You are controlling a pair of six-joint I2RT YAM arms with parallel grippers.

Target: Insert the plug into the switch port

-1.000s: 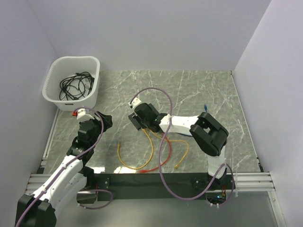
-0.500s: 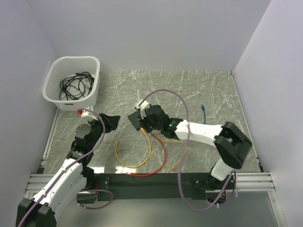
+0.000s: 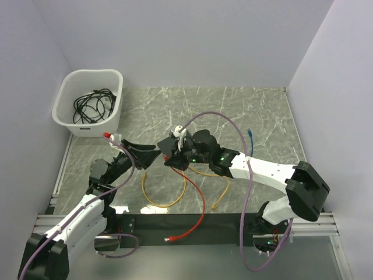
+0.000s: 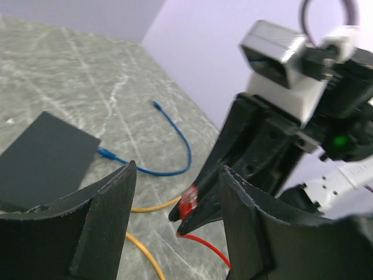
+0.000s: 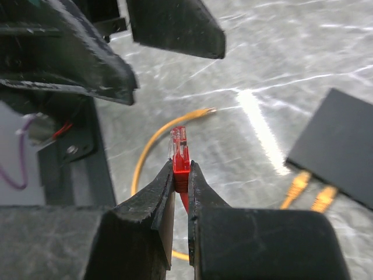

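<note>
In the right wrist view, my right gripper [image 5: 182, 169] is shut on a red plug [image 5: 179, 153], whose clear tip sticks out past the fingertips. The plug's red cable [image 3: 201, 201] trails to the table's near edge. My left gripper [image 4: 178, 169] is open and faces the right one, and the red plug [image 4: 188, 201] shows in the gap between its fingers. In the top view both grippers meet just in front of the flat black switch [image 3: 165, 145], left gripper [image 3: 152, 155] and right gripper [image 3: 170, 158] tip to tip. The switch [image 4: 44, 160] lies on the table with a blue cable [image 4: 169, 146] running up to its edge.
A yellow cable [image 3: 163, 198] loops on the marble near the arms, with two yellow plugs [image 5: 297, 184] at the switch [image 5: 344, 146] edge. A white basket [image 3: 64, 119] of black cables stands at the back left. Walls close in the table on three sides.
My right arm has stretched left and nearer with the red plug, dragging its cable. My left gripper has swung right and come level with it, its jaws narrowing a little.
</note>
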